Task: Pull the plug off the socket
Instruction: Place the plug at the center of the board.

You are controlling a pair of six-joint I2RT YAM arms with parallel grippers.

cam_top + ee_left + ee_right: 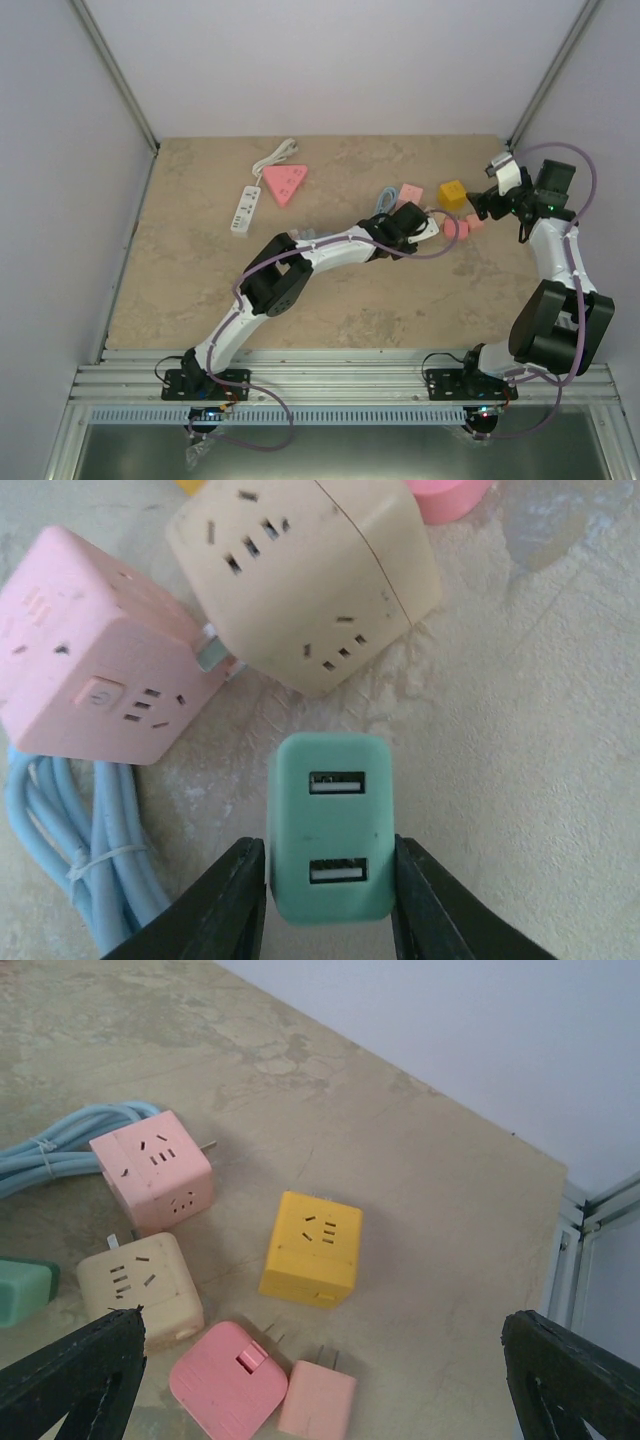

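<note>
Plug (330, 825) between left gripper's (328, 855) fingers (225, 905), apparently in contact.

One camera faced down from behind; one hugged the left pincer (330, 905), another rode high behind the right pincer (320, 1370), both sharing the green charger (330, 820).

Left claw (328, 848) pinched; right claw (320, 1318) agape

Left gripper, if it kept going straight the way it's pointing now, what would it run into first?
The green USB charger sits between the left gripper's fingers; straight ahead beyond it, the beige cube socket looks first in line, though the depth between them is unclear.
</note>
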